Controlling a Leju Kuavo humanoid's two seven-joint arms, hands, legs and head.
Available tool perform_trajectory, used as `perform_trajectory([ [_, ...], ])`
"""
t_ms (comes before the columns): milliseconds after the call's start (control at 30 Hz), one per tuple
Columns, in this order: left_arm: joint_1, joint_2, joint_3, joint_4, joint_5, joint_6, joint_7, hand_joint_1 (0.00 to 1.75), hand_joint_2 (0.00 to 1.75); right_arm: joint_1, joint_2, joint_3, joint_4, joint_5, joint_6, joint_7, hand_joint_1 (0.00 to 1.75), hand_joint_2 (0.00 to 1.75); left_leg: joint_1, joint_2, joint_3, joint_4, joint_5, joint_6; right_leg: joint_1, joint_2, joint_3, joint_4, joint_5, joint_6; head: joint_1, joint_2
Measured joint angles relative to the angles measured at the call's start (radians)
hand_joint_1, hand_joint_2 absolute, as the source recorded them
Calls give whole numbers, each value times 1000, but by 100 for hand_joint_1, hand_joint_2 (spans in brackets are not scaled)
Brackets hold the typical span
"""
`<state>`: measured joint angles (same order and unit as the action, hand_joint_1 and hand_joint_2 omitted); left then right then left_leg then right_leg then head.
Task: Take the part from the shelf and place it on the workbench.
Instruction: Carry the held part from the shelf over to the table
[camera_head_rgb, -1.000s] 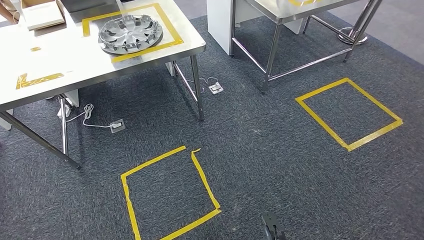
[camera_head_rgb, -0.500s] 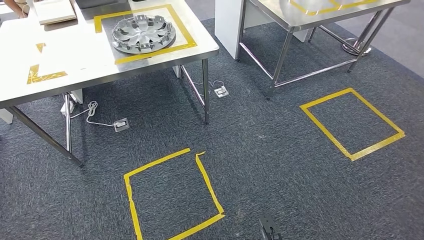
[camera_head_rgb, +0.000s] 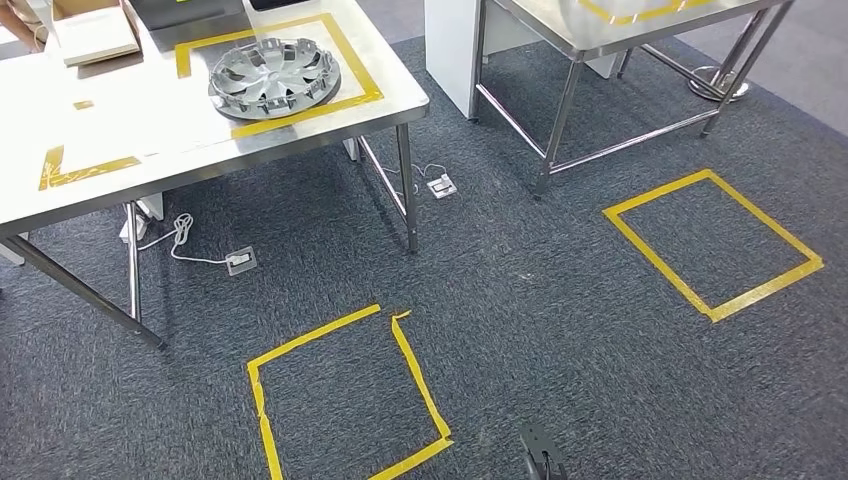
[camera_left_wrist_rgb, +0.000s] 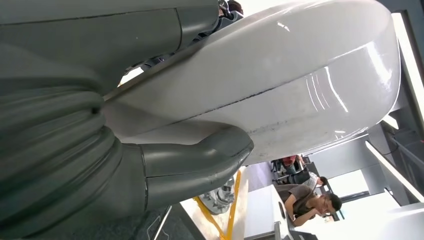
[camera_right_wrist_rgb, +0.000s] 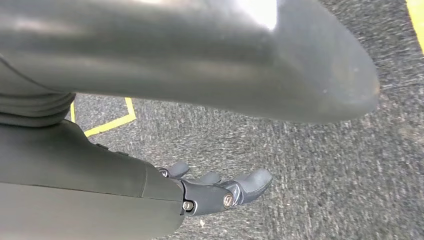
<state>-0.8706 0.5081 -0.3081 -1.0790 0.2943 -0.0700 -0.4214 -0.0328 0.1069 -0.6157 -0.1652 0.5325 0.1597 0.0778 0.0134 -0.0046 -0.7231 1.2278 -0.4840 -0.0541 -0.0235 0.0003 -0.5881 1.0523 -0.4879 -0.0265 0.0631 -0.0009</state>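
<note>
We see the silver spoked wheel-cover part (camera_head_rgb: 274, 76) lying inside yellow tape on the steel counter (camera_head_rgb: 150, 130); placement looks done. Our right hand (camera_right_wrist_rgb: 220, 192) hangs empty, fingers loosely apart; the left hand's (camera_left_wrist_rgb: 195, 162) state we cannot tell.

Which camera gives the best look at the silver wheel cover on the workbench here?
The head view: it shows the whole wheel cover lying inside the yellow tape frame on the workbench. The left wrist view catches just a sliver of it past the left hand. The right wrist view looks at carpet beyond the right hand.
</note>
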Motion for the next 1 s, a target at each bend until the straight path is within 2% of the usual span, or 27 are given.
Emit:
perform_trajectory([
  [33,0,0,2,0,-2,-1,0,175,175,0,0,0,0,0,0,0,0,0,0,3,28,-67,38,1,-1,1,8,0,-7,5,0,0],
  [67,-2,0,4,1,-3,-2,-1,175,175,-1,0,0,0,0,0,0,0,0,-2,5,56,-128,61,4,-1,1,13,0,-12,10,-2,0],
  [100,-3,-1,6,1,-4,-2,-1,175,175,-1,0,0,0,0,-1,0,0,0,-5,6,74,-165,68,10,0,2,15,-1,-16,16,-3,0],
  [200,-2,-1,8,2,-7,-4,-1,175,175,-1,0,0,0,0,-1,1,0,0,-8,1,85,-187,54,35,4,-1,18,-7,-22,35,0,0],
  [267,-2,-1,9,1,-9,-5,-2,175,175,-2,0,0,0,-1,-2,1,0,0,-4,-1,94,-191,48,49,5,-2,10,18,-39,45,2,0],
  [300,-4,-1,10,1,-10,-6,-2,175,175,-3,0,0,0,-1,-2,1,0,0,-3,-1,99,-193,45,56,5,-2,-11,60,-58,47,2,0],
  [367,-4,-4,11,3,-11,-9,-2,175,175,-3,0,0,0,-1,-2,3,0,0,-6,-1,107,-193,37,67,7,-1,-90,195,-102,47,4,0],
  [400,-2,-5,11,5,-12,-10,-2,175,175,-2,0,0,0,-2,-2,4,0,0,-9,-2,111,-193,33,70,8,-1,-130,252,-111,47,4,0],
  [433,1,-7,11,7,-12,-12,-2,175,175,0,0,0,0,-2,-3,6,0,0,-11,-3,116,-193,28,71,9,-1,-156,278,-103,45,4,0],
  [467,2,-8,11,9,-13,-14,-3,175,175,0,0,0,0,-2,-3,6,0,0,-13,-5,123,-193,23,71,10,-1,-162,264,-74,42,4,0],
  [533,2,-9,12,12,-15,-16,-5,175,175,1,0,0,0,-2,-3,6,0,0,-15,-7,138,-192,10,68,13,0,-127,144,16,31,4,0],
  [567,1,-9,13,13,-16,-16,-6,175,175,1,0,0,0,-2,-3,6,0,0,-18,-9,143,-190,3,64,16,1,-101,78,46,26,4,0],
  [600,0,-9,14,14,-16,-16,-7,175,175,1,0,0,0,-2,-3,5,0,0,-19,-10,146,-189,-2,59,17,1,-81,31,62,21,4,0],
  [633,0,-8,15,15,-16,-17,-8,175,175,1,0,0,0,-2,-3,3,0,0,-21,-11,147,-190,-6,54,19,2,-70,5,62,17,4,0],
  [733,2,-2,18,16,-17,-18,-11,175,175,1,1,0,0,-1,-2,-2,0,0,-20,-11,150,-191,-14,37,17,3,-55,-8,51,6,4,0],
  [767,3,1,19,15,-17,-19,-12,175,175,1,2,0,0,0,-1,-3,0,0,-19,-9,144,-175,-23,31,15,3,-48,-12,48,0,1,0],
  [833,5,7,23,15,-16,-19,-12,175,175,0,3,0,0,0,-1,-5,0,0,-14,-5,95,-82,-60,17,11,2,-31,-18,40,-9,-4,0],
  [900,12,9,24,17,-16,-19,-12,175,175,0,3,0,0,0,-1,-4,0,0,-7,-4,14,46,-95,6,10,2,-18,-18,29,-11,-5,0],
  [933,17,9,24,18,-16,-19,-12,175,175,1,3,0,0,0,-1,-4,0,0,-4,-3,-15,79,-90,3,9,2,-10,-18,22,-10,-6,0],
  [967,21,9,24,18,-16,-19,-12,175,175,1,3,0,0,0,-1,-3,0,0,-1,-3,-26,76,-65,0,8,2,-1,-18,15,-8,-6,0],
  [1000,23,10,24,19,-16,-19,-12,175,175,2,3,0,0,0,-1,-3,0,0,1,-2,-16,33,-22,-2,7,2,9,-18,8,-6,-6,0],
])
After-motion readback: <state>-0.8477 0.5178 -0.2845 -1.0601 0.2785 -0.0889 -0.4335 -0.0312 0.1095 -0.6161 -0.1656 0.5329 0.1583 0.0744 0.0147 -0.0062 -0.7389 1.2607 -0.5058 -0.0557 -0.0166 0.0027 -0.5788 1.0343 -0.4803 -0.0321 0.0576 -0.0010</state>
